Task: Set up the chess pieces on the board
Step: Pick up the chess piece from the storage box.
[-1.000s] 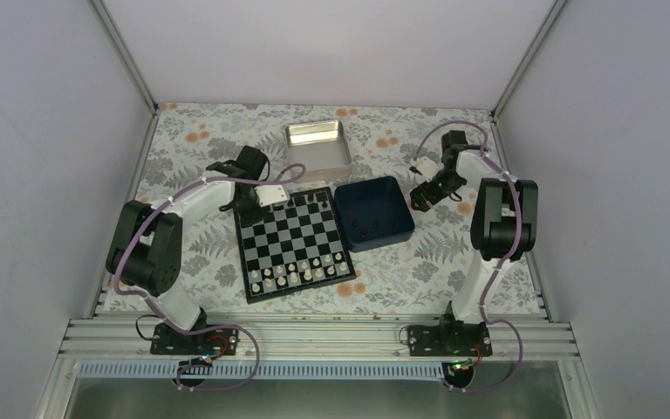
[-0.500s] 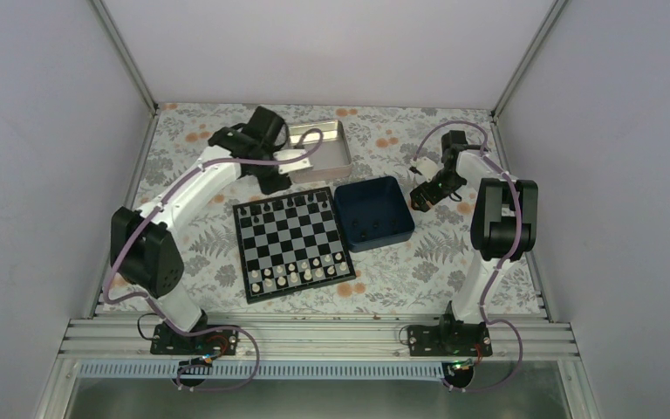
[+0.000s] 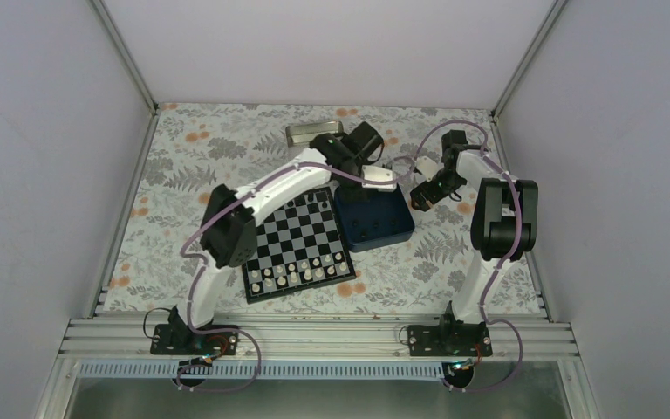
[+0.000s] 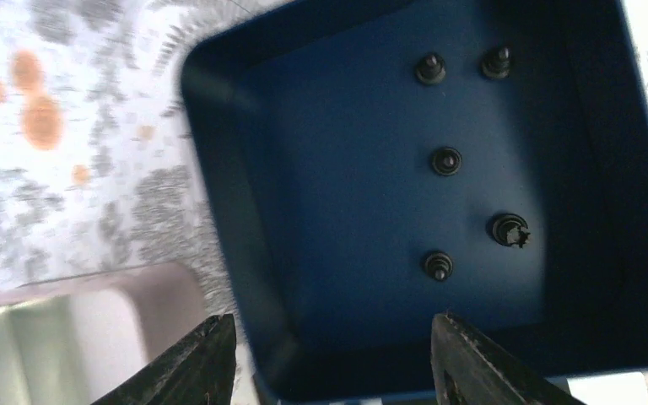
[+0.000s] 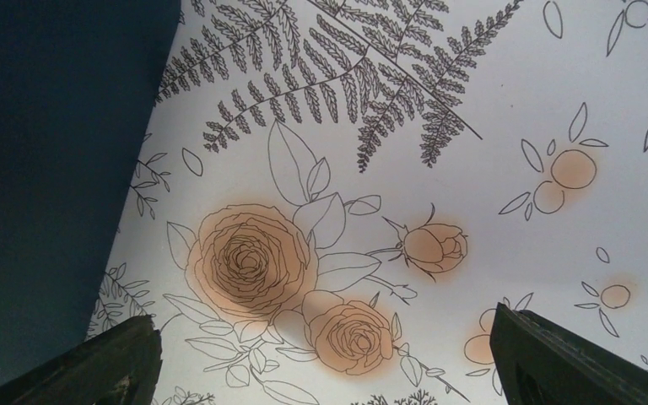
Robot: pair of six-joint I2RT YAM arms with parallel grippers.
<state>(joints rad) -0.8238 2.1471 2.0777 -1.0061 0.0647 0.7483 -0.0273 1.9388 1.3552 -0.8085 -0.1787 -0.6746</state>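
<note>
Hovers with left gripper [image 4: 333,342] half open, empty, above five black chess pieces [image 4: 445,160] in the navy box [image 4: 219,194]. Holds right gripper [image 5: 321,346] wide, empty, nearby. Could pinch two close pieces or topple one

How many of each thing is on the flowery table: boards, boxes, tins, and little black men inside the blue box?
Small black-and-silver checked chessboard: 1
Navy blue square box: 1
Shiny metal tin: 1
Tiny black chess pieces inside the box: 5
Total: 8
</note>
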